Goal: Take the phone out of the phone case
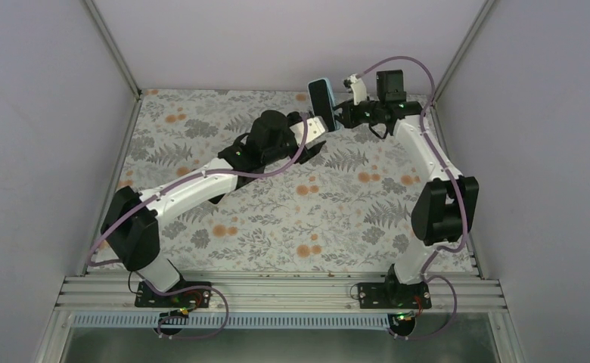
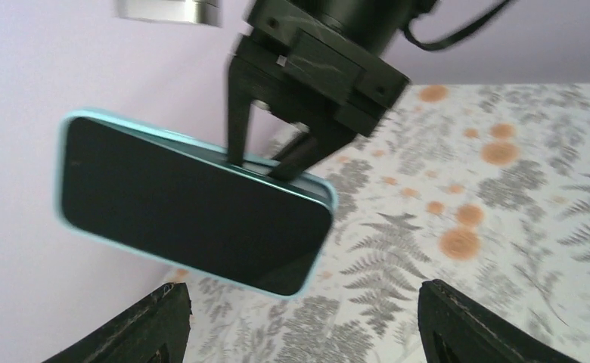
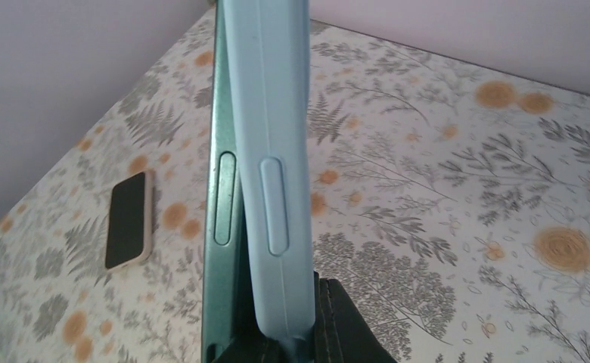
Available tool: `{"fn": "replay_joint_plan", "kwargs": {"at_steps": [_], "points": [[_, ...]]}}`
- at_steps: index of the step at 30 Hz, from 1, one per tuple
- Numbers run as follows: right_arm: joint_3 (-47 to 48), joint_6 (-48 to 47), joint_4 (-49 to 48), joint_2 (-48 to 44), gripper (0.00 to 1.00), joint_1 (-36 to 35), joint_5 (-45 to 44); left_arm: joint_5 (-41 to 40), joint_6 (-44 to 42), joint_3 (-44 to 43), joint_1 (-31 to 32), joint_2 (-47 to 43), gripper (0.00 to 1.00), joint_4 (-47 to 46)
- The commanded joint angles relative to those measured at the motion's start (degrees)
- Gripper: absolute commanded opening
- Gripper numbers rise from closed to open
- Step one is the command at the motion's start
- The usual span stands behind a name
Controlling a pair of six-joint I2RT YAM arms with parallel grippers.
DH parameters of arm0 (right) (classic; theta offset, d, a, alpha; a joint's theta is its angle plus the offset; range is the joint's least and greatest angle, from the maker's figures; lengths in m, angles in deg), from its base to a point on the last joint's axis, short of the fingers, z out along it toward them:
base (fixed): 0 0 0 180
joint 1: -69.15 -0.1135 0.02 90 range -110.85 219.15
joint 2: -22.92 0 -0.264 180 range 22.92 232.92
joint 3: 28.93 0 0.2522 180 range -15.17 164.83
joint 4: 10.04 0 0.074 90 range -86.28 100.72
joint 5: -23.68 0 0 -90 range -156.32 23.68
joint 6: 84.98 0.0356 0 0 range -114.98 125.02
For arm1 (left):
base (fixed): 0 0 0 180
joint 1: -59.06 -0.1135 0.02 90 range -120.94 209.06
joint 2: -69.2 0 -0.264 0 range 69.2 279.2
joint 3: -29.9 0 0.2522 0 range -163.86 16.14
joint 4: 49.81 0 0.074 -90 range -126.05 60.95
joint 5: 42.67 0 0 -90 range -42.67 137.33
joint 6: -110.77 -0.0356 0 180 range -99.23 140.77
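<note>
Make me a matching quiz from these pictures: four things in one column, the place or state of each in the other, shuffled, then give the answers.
Column one
1. light blue phone case
2. second phone
3. left gripper
4. right gripper

Column two
A. open, gripping nothing
B. lying flat on the table
C. clamped on the case's edge
D. held up in the air, off the table

Pairs: 1-D, 2-B, 3-A, 4-C
</note>
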Motion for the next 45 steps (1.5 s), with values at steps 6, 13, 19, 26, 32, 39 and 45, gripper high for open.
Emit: {"fn": "replay_joint_plan", "kwargs": {"at_steps": [6,13,19,26,32,39,45], "points": [[1.72,10.48,-7.55,2.07,0.04,-0.52,-5.33,-8.75,7.33,-3.76,0.21,7.10,0.75,-7.74],[3.48,14.60,-10.88,2.05,0.04,-0.58,-4.60,-14.03,7.95,-6.31,1.09,12.46,0.75,-11.60],[3.92,14.87,-11.64,2.78,0.04,-0.94,-4.32,-15.35,9.33,-7.26,1.20,14.23,0.75,-12.97],[2.13,14.66,-13.20,2.02,0.04,-1.83,-5.07,-16.64,9.94,-9.66,1.43,16.24,0.74,-13.54],[2.32,15.39,-13.54,1.86,0.04,-2.34,-4.32,-17.38,9.59,-11.02,1.83,17.84,0.74,-13.78],[0.65,15.72,-13.63,0.21,0.04,-2.40,-3.84,-21.97,8.35,-8.25,1.48,17.24,0.74,-16.93],[0.06,15.35,-13.94,-0.18,0.04,-2.46,-3.78,-22.76,7.97,-8.19,0.98,16.37,0.74,-17.11]]}}
